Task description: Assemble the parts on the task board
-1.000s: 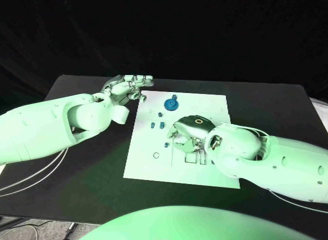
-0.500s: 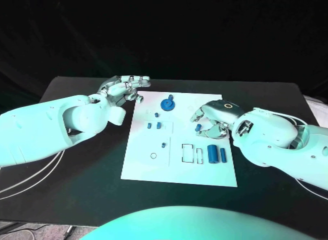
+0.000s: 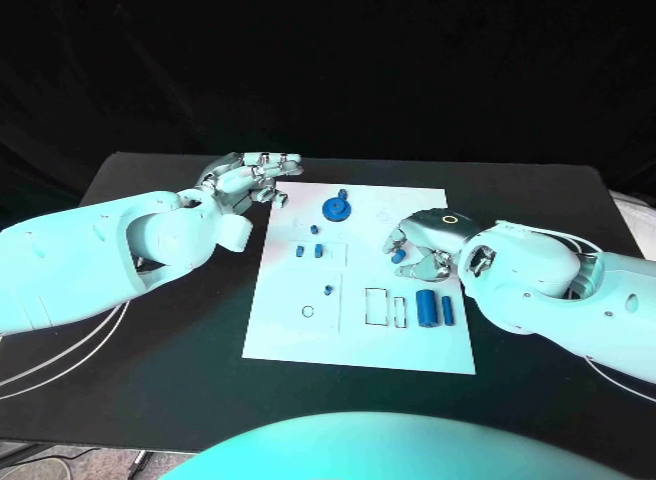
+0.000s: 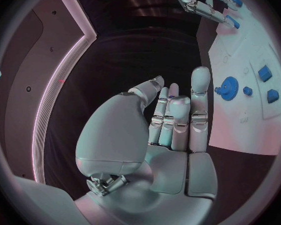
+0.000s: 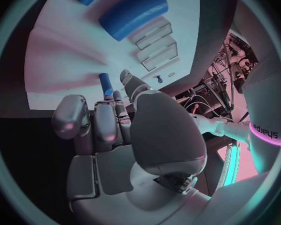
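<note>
A: Head view: what's changed vs a sec ago?
B: Task board [image 3: 360, 345] mid-table. Right hand [image 3: 419, 245] lifted off board's lower middle to its right edge, fingers open around a small blue peg [image 3: 399, 255]: part not picked yet, grasp prob. next. Left hand [image 3: 250, 178] at board's top-left corner, fingers curled, empty.

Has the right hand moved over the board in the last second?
Yes. The right hand has shifted from over the board's rectangular slots toward its far right side, farther from the blue gear.
</note>
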Controlling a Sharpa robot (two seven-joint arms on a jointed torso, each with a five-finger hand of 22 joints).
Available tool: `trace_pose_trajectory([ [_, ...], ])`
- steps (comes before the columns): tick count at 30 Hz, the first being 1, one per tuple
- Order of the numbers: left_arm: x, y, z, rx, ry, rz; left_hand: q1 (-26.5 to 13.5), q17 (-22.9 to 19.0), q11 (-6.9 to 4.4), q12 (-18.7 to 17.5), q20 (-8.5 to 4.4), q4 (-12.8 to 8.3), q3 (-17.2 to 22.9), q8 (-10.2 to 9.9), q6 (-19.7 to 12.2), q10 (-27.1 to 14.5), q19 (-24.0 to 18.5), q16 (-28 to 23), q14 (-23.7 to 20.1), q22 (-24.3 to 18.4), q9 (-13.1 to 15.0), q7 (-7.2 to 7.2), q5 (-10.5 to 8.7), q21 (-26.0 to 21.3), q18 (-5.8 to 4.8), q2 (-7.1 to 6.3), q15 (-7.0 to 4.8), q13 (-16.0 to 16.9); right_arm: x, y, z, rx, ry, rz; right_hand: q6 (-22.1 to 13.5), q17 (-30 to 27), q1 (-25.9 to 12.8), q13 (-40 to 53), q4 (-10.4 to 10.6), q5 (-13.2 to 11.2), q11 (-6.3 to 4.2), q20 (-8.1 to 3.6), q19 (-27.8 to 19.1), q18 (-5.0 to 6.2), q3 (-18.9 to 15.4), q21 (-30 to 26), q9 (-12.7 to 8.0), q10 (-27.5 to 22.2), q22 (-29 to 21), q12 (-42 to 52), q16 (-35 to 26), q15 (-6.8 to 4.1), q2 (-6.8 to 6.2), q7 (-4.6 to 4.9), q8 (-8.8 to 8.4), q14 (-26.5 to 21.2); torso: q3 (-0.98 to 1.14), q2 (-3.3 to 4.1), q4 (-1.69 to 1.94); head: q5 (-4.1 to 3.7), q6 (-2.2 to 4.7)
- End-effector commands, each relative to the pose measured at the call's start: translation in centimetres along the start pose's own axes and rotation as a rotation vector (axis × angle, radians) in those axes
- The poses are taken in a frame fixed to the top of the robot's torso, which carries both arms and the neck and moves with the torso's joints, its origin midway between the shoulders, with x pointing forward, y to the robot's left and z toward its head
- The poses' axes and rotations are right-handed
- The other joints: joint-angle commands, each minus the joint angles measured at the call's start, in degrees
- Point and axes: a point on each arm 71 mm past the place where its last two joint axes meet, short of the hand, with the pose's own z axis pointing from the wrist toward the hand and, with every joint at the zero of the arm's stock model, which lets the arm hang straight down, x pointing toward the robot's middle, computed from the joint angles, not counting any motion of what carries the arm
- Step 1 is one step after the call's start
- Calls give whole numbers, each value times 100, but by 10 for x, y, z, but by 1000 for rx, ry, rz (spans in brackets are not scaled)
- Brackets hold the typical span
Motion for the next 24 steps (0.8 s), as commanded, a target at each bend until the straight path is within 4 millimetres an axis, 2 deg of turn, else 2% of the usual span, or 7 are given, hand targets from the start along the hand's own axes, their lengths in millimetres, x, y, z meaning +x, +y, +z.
trace_pose_trajectory([
  [1, 3, 0, 0, 4, 25, -2, 53, -5, -4, 29, 7, -20, -5, 2, 0, -48, -49, -1, -29, -5, -6, 20, 8, -36, 116, -6, 22, -8, 4, -1, 2, 9, 22, -36, 83, -9, 71, 3, -6, -73, 5, -17, 24, 52, 107, -22, 11, 71, 4, 43, -9, -18, 49, 8, 12, 261, -5, 0, -2, -9, 1],
  [7, 3, 0, 0, 3, 26, -2, 54, -7, -3, 30, 7, -21, -6, 2, -1, -51, -50, -1, -31, -5, -6, 20, 8, -35, 115, -6, 22, -8, 5, -2, 5, 13, 18, -41, 204, -10, 114, -7, -10, -203, -15, -34, 32, 55, 330, -17, 17, 181, 12, 61, 9, -43, 145, 25, 23, 261, -4, 1, 4, -20, 1],
  [12, 2, 0, -1, 2, 25, -1, 55, -9, -2, 31, 8, -22, -7, 2, -3, -55, -51, -1, -34, -5, -6, 20, 9, -33, 115, -5, 23, -8, 3, -4, 6, 20, -8, -48, 288, -21, 133, -11, -23, -268, -15, -42, 36, 52, 533, -16, 20, 279, 13, 66, 12, -41, 177, 36, 24, 259, -2, 0, -4, -24, 1],
  [24, 3, 1, -1, -2, 30, -2, 53, 3, 1, 31, 10, -22, -13, 1, -8, -70, -51, 7, -36, -1, -6, 22, 7, -23, 112, -5, 26, -10, 4, -10, 7, 38, -10, -63, 330, -41, 90, -17, -48, -287, -15, -49, 33, 55, 724, -23, 15, 278, 5, 4, 11, -48, 72, 38, 11, 253, -4, -4, -3, -46, 1],
])
